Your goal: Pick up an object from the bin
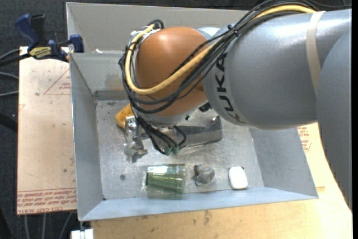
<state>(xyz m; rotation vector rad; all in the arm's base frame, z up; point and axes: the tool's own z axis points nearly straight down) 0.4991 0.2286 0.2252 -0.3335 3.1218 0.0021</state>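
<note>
- Camera view: the gripper (134, 145) sits low at the left of the bin (84, 137), just beside a yellow lump (122, 115), perhaps its target; a green jar (165, 180) lies near.
- Whether it is spread or pressed together, I cannot tell.
- It would do best to centre over the lump before closing.

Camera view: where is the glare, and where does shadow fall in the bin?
In the camera view, soft glare sits on the orange cover and the grey arm; shadow darkens the bin floor beneath it, while the green packet and white piece lie lit.
</note>
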